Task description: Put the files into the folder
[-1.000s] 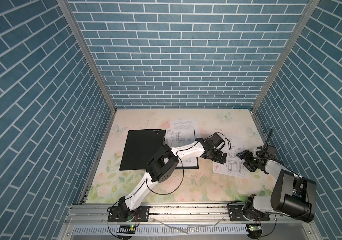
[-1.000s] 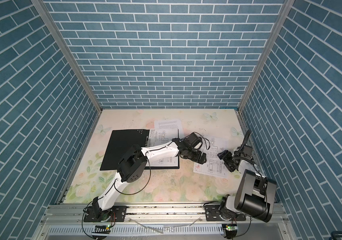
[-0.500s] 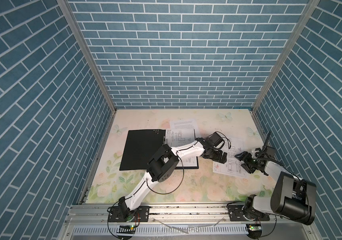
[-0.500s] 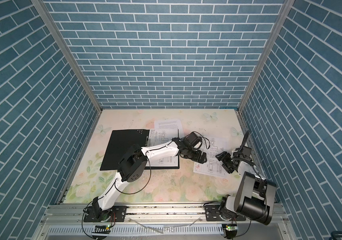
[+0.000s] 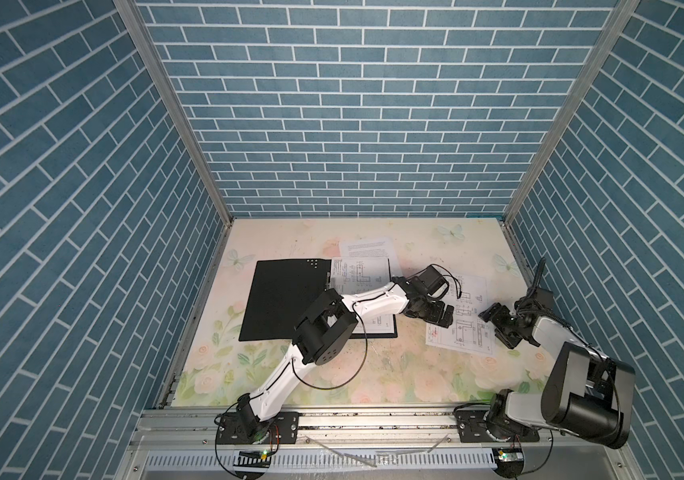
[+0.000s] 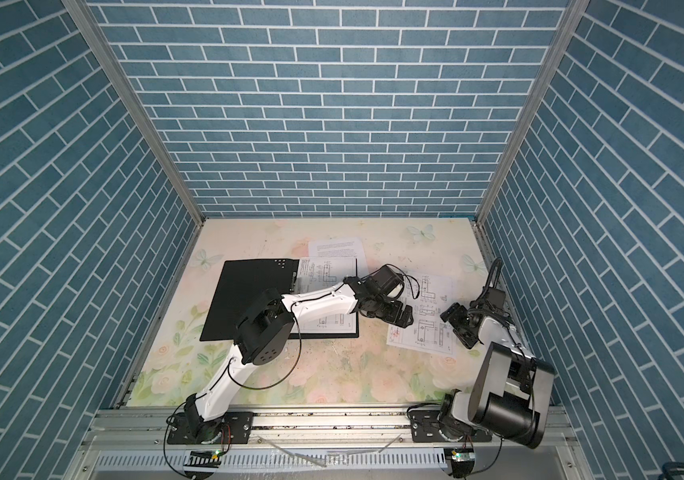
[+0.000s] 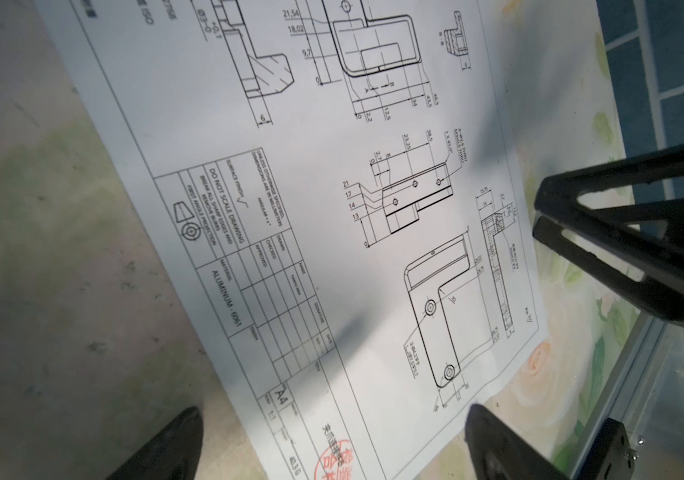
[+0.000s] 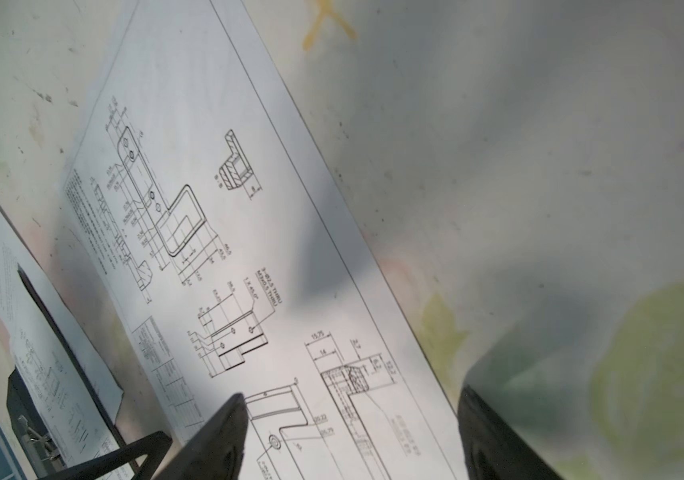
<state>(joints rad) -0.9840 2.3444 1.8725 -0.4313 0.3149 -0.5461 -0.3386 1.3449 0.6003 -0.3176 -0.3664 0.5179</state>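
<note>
Hanging spread and empty: left hand (image 5: 441,318) over the drawing's (image 5: 463,328) folder-side edge, right hand (image 5: 499,325) at its opposite edge, both about equally near. Lying flat on the surface (image 5: 373,374), long axis running back to front, just right of the open folder (image 5: 278,303) (another sheet (image 5: 357,282) already inside).

Very little differs from a second ago. The right gripper (image 5: 492,326) (image 6: 454,328), right of centre in both top views, has its jaws spread a touch wider than before. It has also shifted by a hair at the right edge of the loose drawing sheet (image 5: 456,336) (image 6: 419,336) and now sits marginally lower in the frame. The move is so slight that its direction is hard to fix.
</note>
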